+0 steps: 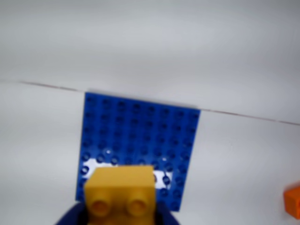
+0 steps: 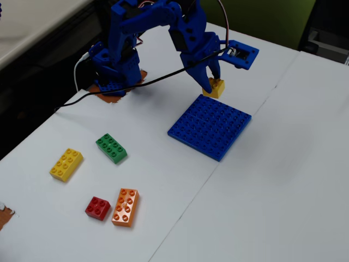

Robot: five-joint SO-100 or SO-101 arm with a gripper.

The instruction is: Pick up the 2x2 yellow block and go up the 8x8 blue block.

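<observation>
- Wrist view: the 2x2 yellow block (image 1: 123,192) fills the bottom centre, two of its studs facing the camera, with dark blue parts of the gripper (image 1: 119,215) showing on either side of it at the lower edge. The 8x8 blue block (image 1: 138,145) lies on the white table (image 1: 42,154) beyond it; the yellow brick overlaps the plate's near edge in the picture. An orange brick (image 1: 294,199) is cut off by the right edge.
- Fixed view: the gripper (image 2: 211,83) is closed around the 2x2 yellow block (image 2: 214,87), carrying it just over the far corner of the 8x8 blue block (image 2: 210,125). Whether the brick touches the plate or hangs slightly above it cannot be told.
- Fixed view, spares: a green brick (image 2: 111,148), a longer yellow brick (image 2: 66,164), a red brick (image 2: 97,208) and an orange brick (image 2: 125,207) lie well apart from the plate, towards the lower left.
- Risk: the brick sits near the plate's corner, so letting go here could leave it overhanging or tipped off the edge.
- Risk: pressing down with the studs misaligned could shove the thin plate across the table.
</observation>
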